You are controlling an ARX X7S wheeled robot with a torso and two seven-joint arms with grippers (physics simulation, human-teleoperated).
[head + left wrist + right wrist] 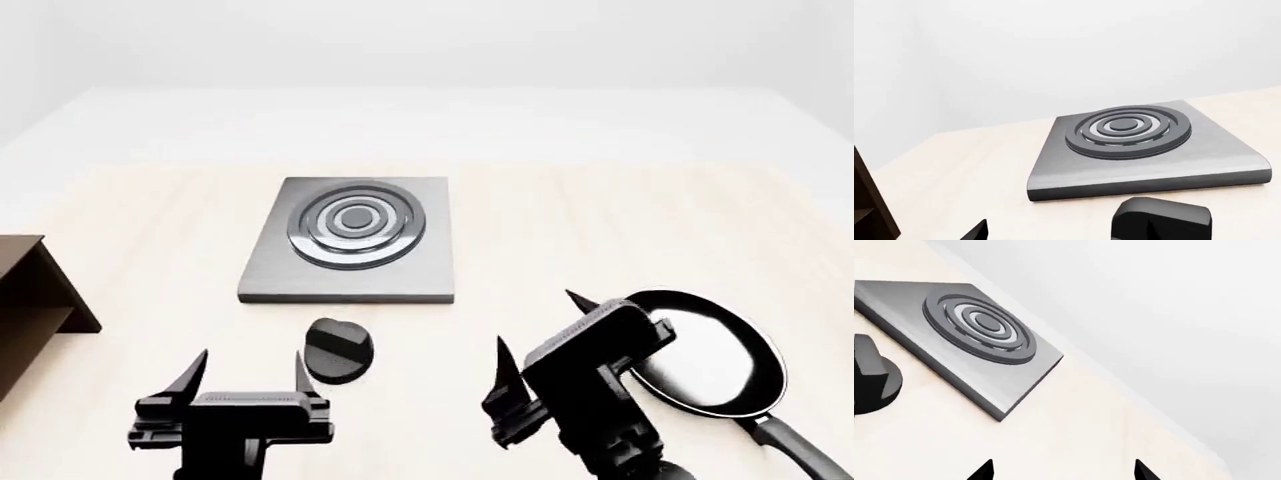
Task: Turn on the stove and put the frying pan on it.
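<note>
Frying pan (707,355) lies beside the raised, open-jawed right gripper (541,345).

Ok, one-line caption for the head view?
Both grippers, left and right, hover open near the knob before the stove; the pan waits at right.

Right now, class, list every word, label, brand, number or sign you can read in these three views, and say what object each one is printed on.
None: no readable text appears in any view.
The stove is plain grey metal with only ring ridges.
The knob, the frying pan, the left gripper and the right gripper are plain black, unmarked.
The table and the brown object at its edge show no marks.
</note>
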